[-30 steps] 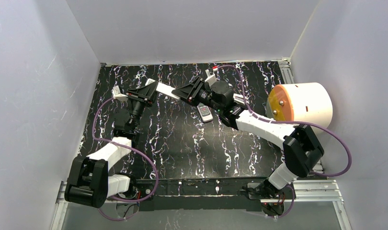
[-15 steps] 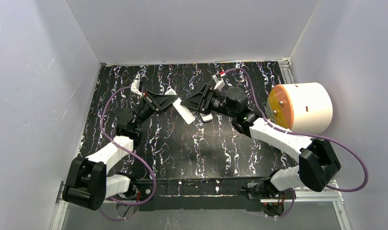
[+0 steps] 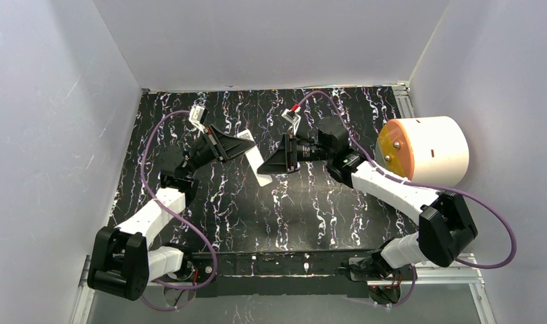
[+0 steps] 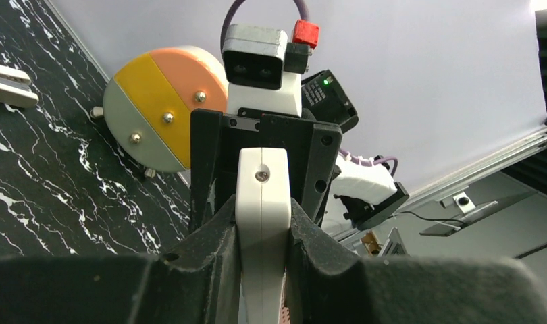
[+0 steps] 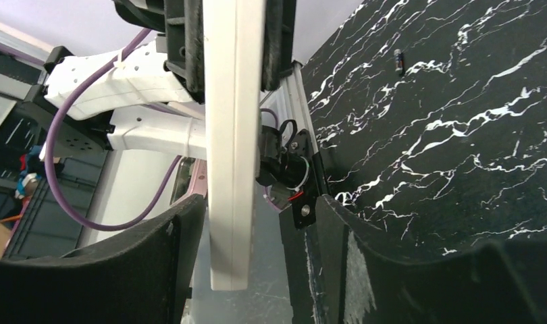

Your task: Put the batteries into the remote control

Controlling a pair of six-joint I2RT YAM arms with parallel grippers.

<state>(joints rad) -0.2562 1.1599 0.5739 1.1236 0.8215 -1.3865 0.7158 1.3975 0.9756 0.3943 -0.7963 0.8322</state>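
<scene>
**One clamped, one open**

Your left tool [image 3: 236,144] clamps the white remote control [image 3: 255,165], centre of the overhead frame. Your right tool [image 5: 254,216] stands open around its free end. One battery [image 5: 399,59] lies on the tabletop [image 5: 460,135], upper right of the right wrist view.

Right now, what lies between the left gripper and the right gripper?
The white remote: the left gripper clamps one end, and the other end sits between the fingers of the open right gripper. The right wrist view shows it.

Black marbled table [image 3: 311,202] — pale walls [image 3: 271,40]
</scene>
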